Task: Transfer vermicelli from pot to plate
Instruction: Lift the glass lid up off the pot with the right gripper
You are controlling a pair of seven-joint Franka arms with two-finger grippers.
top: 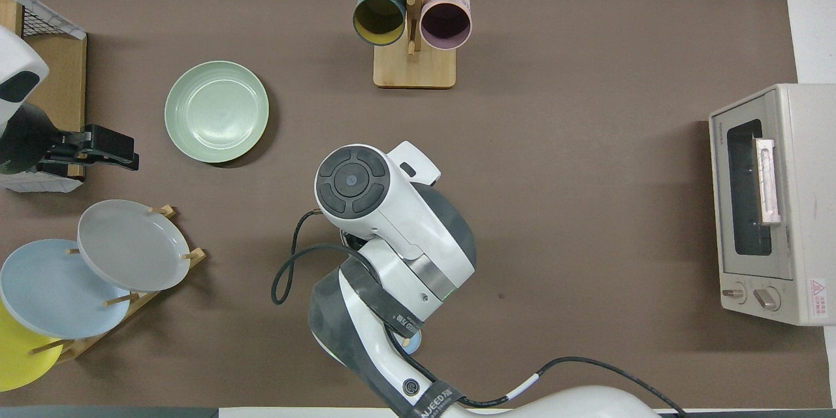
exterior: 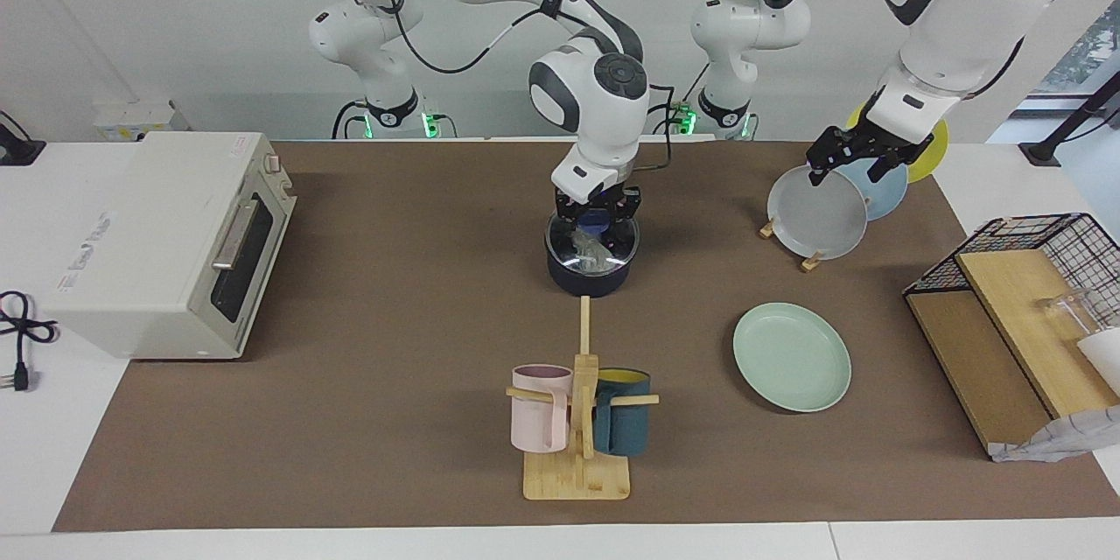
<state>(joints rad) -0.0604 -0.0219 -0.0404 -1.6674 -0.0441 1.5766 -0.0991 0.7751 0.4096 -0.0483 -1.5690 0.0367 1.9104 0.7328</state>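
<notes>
Right gripper [exterior: 595, 212]: it is set low on the glass lid [exterior: 593, 247] of the pot [exterior: 588, 276], and its fingers seem to be closed around the lid's blue knob.
Left gripper [exterior: 853, 159]: it is held up over the grey plate [exterior: 817, 213] on the wooden plate rack [exterior: 810, 262], and it waits. Its fingers are apart.
Pot: it is placed in the middle of the table, nearer to the robots than the mug stand [exterior: 577, 420].
Vermicelli [exterior: 591, 252]: a pale, glassy clump is seen inside the pot, under the lid.
Plate [exterior: 792, 356]: the mint-green plate is bare. It is laid toward the left arm's end of the table, farther from the robots than the pot and well apart from it.
Step in hand: the lid is likely being taken off. No noodles are out yet, so the task is judged to be just begun.
Next move: the lid must be lifted straight up and put down away from the plate. Then the noodles can be picked up.
Facing view: the pot, the lid and the noodles are shown here.
Overhead view: the pot is hidden under the right arm [top: 385, 222], but the inside of the plate is shown well, and nothing is on it.
</notes>
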